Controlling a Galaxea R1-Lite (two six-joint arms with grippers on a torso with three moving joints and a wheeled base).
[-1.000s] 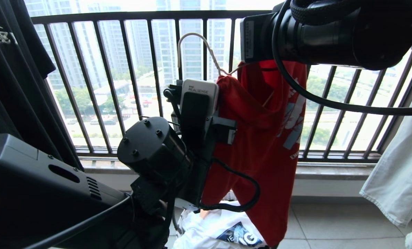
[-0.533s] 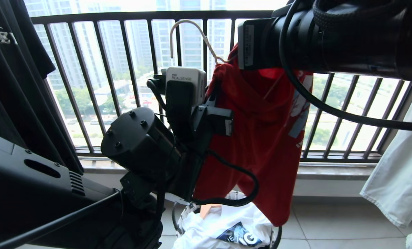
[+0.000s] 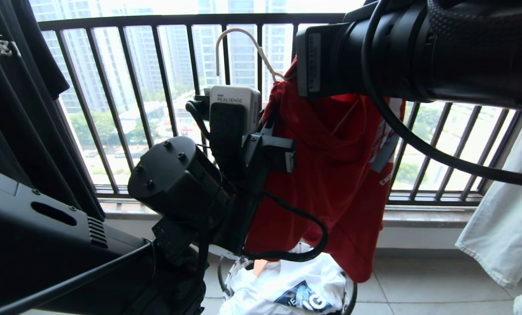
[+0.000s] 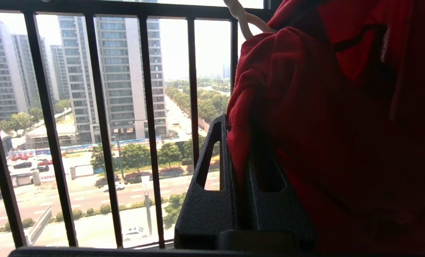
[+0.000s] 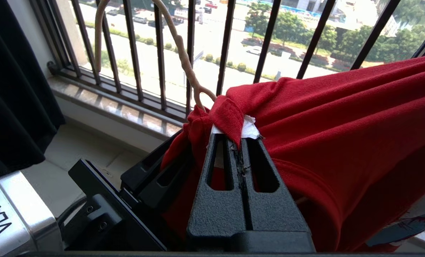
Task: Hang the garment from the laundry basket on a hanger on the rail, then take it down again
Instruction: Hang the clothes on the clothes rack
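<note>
The red garment (image 3: 331, 175) hangs bunched in the air in front of the balcony bars, on the cream hanger (image 3: 243, 41), whose hook sticks up free above it. My left gripper (image 4: 234, 125) is shut on a fold of red cloth near the shoulder. My right gripper (image 5: 235, 137) is shut on the collar by the white label, just beside the hanger (image 5: 184, 53) neck. The left gripper's fingers (image 5: 152, 171) show close beside it. Below on the floor stands the laundry basket (image 3: 353, 297), holding a white printed shirt. The rail is out of view.
The black railing (image 3: 164, 87) of vertical bars runs straight ahead, above a stone sill. A black garment (image 3: 20, 109) hangs at the left and a pale grey garment (image 3: 506, 210) at the right. My right arm's housing (image 3: 418, 48) fills the upper right.
Both arms have lifted the garment and the hanger; the hook has shifted up and left, and the red hem has risen clear of the basket.
</note>
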